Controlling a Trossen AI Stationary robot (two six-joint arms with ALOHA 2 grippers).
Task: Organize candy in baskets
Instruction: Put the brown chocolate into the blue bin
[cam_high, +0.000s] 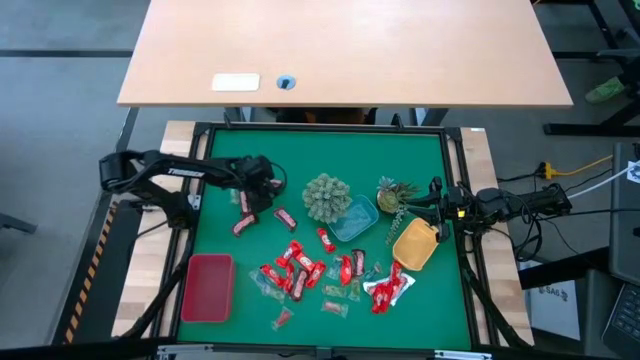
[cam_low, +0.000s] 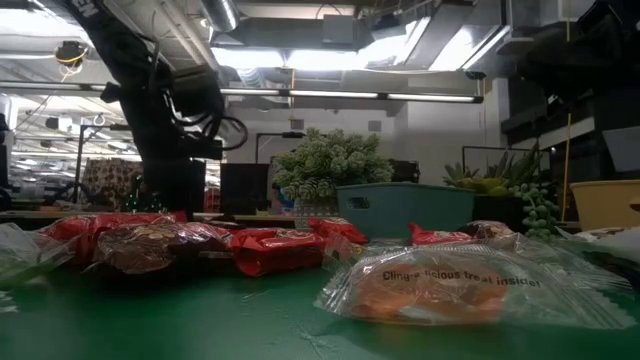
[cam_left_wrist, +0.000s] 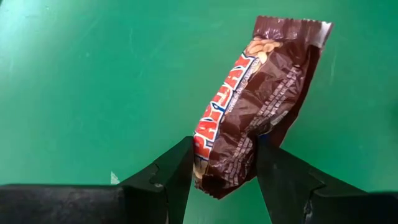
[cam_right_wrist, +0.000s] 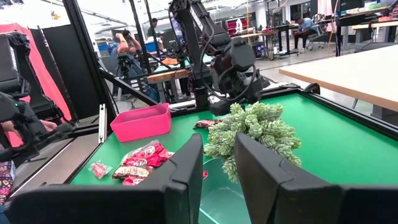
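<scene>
Green felt-topped desk (cam_high: 420, 160), most shiny red wrapped sweets (cam_high: 300, 270) loose mid-desk; left claw (cam_left_wrist: 224, 171) part open around dark brown peanut-bar wrapper (cam_left_wrist: 255, 99), apparently mid-pickup, next carry to red rectangular plastic basket (cam_high: 207, 287); right claw (cam_right_wrist: 217, 165) apart, empty, near pale blue dish (cam_high: 355, 218).

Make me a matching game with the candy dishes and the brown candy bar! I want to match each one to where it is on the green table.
Things:
1. red rectangular dish
2. pale blue dish
3. yellow-orange dish
4. brown candy bar

Places or states:
A. lying between the left gripper's open fingers
B. right beside the round green spiky plant
C. under the right gripper, near the table's right edge
D. alone in the table's left near corner, nothing in it

Pairs: 1-D, 2-B, 3-C, 4-A
</scene>
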